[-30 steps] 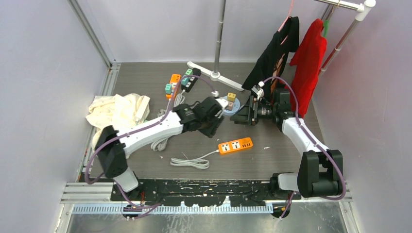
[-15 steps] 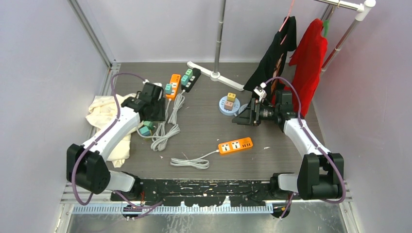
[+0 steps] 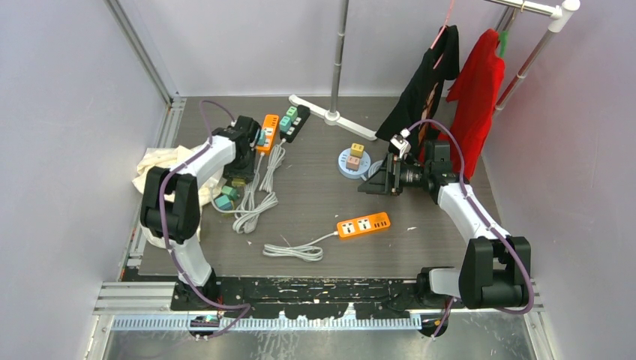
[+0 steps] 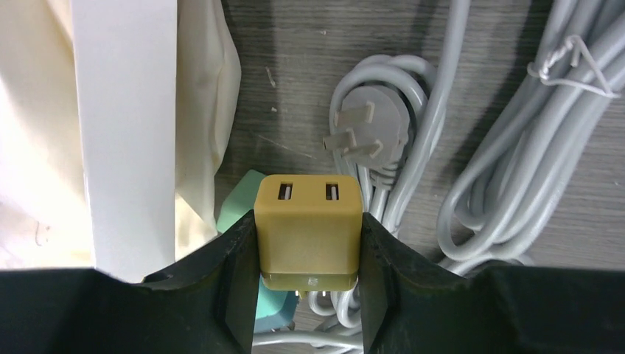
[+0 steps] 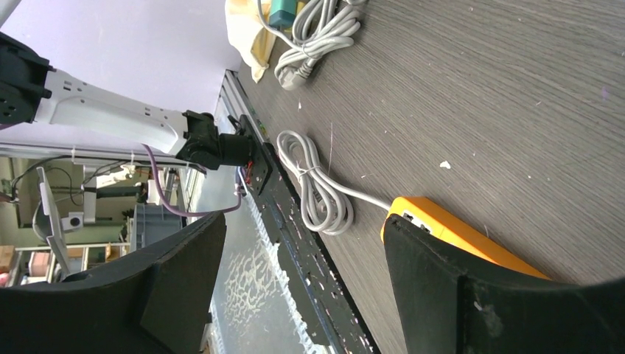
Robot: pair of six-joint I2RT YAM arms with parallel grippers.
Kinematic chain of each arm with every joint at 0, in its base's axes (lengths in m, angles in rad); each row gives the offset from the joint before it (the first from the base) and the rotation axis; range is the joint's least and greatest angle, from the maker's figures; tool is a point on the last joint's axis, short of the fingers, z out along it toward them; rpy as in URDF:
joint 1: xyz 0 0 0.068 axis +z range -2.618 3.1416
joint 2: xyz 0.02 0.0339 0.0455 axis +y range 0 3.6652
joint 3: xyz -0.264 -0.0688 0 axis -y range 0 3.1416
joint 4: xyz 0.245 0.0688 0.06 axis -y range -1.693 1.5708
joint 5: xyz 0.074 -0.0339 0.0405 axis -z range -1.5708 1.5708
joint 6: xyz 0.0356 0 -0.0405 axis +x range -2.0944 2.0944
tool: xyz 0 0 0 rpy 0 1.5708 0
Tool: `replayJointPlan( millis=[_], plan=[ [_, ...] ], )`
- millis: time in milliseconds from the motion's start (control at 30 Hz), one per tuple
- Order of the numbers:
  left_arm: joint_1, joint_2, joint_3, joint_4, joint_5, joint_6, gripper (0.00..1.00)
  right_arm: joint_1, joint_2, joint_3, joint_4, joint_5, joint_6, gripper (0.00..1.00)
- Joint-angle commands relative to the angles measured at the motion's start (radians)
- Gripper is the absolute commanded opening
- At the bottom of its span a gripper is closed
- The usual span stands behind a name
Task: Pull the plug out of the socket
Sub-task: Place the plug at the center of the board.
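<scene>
My left gripper (image 4: pixel 308 259) is shut on a mustard-yellow plug (image 4: pixel 308 225) with two slots in its face, held clear of any socket above a teal plug (image 4: pixel 237 205) and grey cables. From above, this gripper (image 3: pixel 240 177) hangs over the left side of the table beside the cream cloth (image 3: pixel 180 171). The round pale-blue socket (image 3: pixel 343 171) sits mid-table with a yellow plug (image 3: pixel 358 150) and a pink plug (image 3: pixel 352 160) standing in it. My right gripper (image 3: pixel 373 182) is open, just right of that socket, nothing between its fingers (image 5: pixel 472 295).
An orange power strip (image 3: pixel 364 224) with a coiled grey cable (image 3: pixel 294 251) lies near the front. An orange strip (image 3: pixel 266 133) and a black strip (image 3: pixel 295 124) carrying teal plugs lie at the back. Grey cable bundles (image 4: pixel 508 147) lie under my left gripper. Shirts (image 3: pixel 472 90) hang at right.
My left arm has swung from beside the round socket at mid-table over to the far left, and now sits a little further back. The right arm has barely moved.
</scene>
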Motion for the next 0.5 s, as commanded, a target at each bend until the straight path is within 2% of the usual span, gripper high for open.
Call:
replayJointPlan(
  millis=[0,200,333,467],
  plan=[
    [0.024,0.035,0.066,-0.01,-0.028,0.026,0.21,-0.004,0.001,0.044,-0.016,0.0,-0.037,0.83],
    [0.036,0.046,0.056,-0.01,-0.022,0.013,0.59,-0.01,0.007,0.044,-0.023,0.001,-0.048,0.83],
    [0.038,0.034,0.062,-0.019,-0.012,0.01,0.68,-0.013,0.009,0.046,-0.024,0.0,-0.049,0.84],
    [0.039,-0.016,0.089,-0.059,0.032,-0.002,0.68,-0.014,0.007,0.049,-0.029,-0.005,-0.054,0.83]
  ],
)
